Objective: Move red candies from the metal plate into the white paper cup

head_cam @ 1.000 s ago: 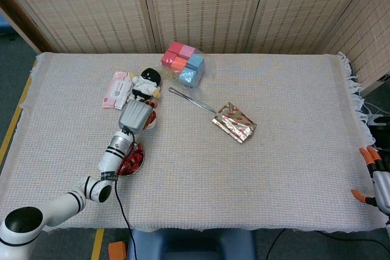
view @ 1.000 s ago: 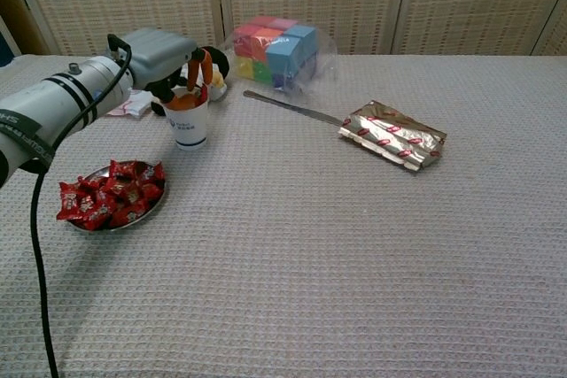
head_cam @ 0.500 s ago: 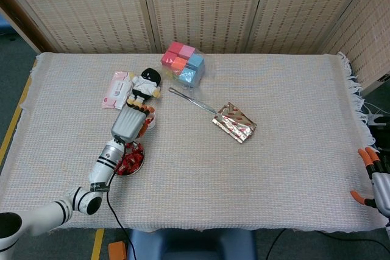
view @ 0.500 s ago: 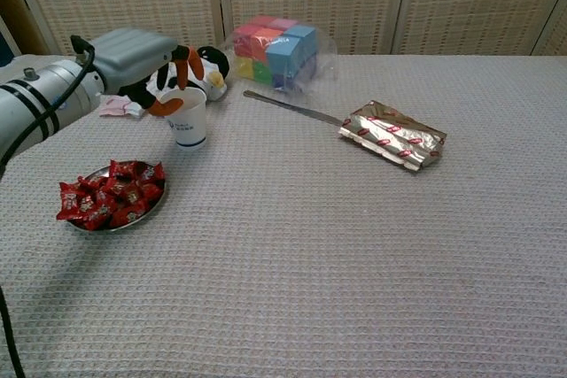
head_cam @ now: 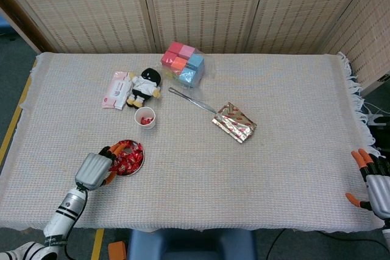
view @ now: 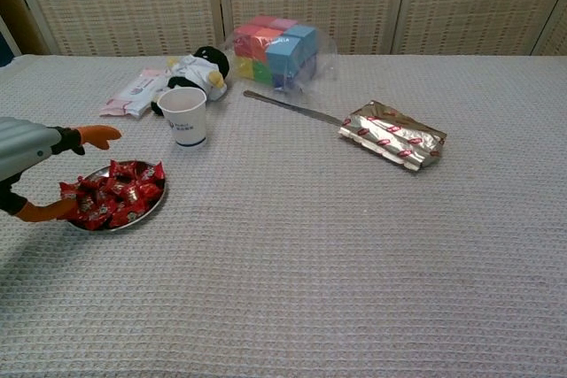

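The metal plate (head_cam: 139, 165) (view: 146, 212) sits near the table's front left, piled with red candies (head_cam: 129, 158) (view: 112, 194). Behind it stands the white paper cup (head_cam: 145, 118) (view: 187, 117), upright, with red candy showing inside in the head view. My left hand (head_cam: 95, 169) (view: 35, 158) hovers at the plate's left side, fingers apart and orange-tipped, holding nothing. My right hand (head_cam: 373, 178) stays open at the table's far right edge, seen only in the head view.
A panda plush (head_cam: 145, 85), a pink wipes pack (head_cam: 116, 89) and a bagged block of coloured cubes (head_cam: 183, 64) lie behind the cup. Metal tongs (head_cam: 190, 100) and a foil candy packet (head_cam: 234, 122) rest at centre.
My left hand has pulled back from above the cup to the plate's left side, with its fingers now spread. The cup is uncovered and shows red candy inside.
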### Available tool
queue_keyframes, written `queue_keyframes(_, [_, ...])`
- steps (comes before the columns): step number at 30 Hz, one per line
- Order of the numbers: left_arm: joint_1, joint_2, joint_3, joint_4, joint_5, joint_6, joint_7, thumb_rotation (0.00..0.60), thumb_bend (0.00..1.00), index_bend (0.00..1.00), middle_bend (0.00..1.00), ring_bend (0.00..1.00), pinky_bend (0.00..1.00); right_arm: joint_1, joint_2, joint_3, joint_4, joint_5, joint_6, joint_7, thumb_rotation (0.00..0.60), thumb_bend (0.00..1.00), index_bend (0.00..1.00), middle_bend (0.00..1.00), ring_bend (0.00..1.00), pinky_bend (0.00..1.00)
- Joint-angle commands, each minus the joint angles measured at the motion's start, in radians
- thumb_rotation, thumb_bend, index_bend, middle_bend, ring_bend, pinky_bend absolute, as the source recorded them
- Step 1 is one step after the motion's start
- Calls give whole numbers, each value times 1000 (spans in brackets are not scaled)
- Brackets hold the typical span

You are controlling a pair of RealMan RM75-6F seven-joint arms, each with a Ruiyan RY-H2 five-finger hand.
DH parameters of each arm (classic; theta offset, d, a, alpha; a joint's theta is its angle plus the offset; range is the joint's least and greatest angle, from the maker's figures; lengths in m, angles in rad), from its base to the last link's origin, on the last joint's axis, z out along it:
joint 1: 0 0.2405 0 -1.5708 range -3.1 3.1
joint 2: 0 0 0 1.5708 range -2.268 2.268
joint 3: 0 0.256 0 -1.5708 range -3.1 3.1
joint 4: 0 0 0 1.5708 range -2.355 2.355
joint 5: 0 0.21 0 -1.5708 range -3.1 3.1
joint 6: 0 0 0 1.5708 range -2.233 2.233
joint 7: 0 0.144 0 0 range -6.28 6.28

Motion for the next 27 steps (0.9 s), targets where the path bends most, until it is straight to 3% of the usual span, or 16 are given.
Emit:
queue_keyframes(1, [20, 2, 6, 22, -16, -6, -6, 600, 375, 36, 108, 193, 952, 0, -1, -2, -3, -5, 1, -2, 600, 91, 0, 0, 0, 0])
queue_keyframes(10, [36, -71, -20, 139, -19, -17, 6, 600, 371, 129, 161, 281, 952, 0, 0, -6, -12, -14, 5, -7, 600, 90, 0, 0, 0, 0])
queue_keyframes(27, [37, -129, -53, 211, -16, -58, 19, 600, 372, 269, 276, 361, 965, -1, 5, -6, -16, -5, 1, -7, 600, 90, 0, 0, 0, 13])
